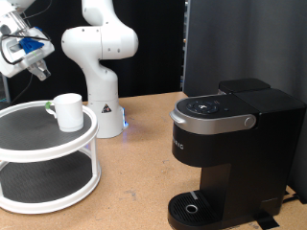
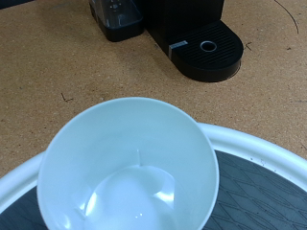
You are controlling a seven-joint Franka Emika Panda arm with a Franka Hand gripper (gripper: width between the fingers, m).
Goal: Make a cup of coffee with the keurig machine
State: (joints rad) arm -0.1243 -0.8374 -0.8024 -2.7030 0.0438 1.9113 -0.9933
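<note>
- We see the claw (image 1: 36, 65) hanging above the cup (image 1: 68, 110) on a white tiered stand (image 1: 48, 182); grip state: empty, though whether the fingers are open or closed, cannot tell.
- Brown surface (image 1: 144, 163), black backdrop; the keurig machine (image 1: 225, 144) stands well apart, lettering unreadable.

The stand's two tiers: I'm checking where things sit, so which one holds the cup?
The upper tier holds the cup; the lower tier below it shows only dark mat.

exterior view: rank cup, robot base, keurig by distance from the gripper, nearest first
Gripper sits at the exterior view's top left.
1. cup: on the top tier of the white rack, just below and right of the gripper.
2. robot base: on the table right of the rack.
3. keurig machine: far right of the view, drip tray empty.
</note>
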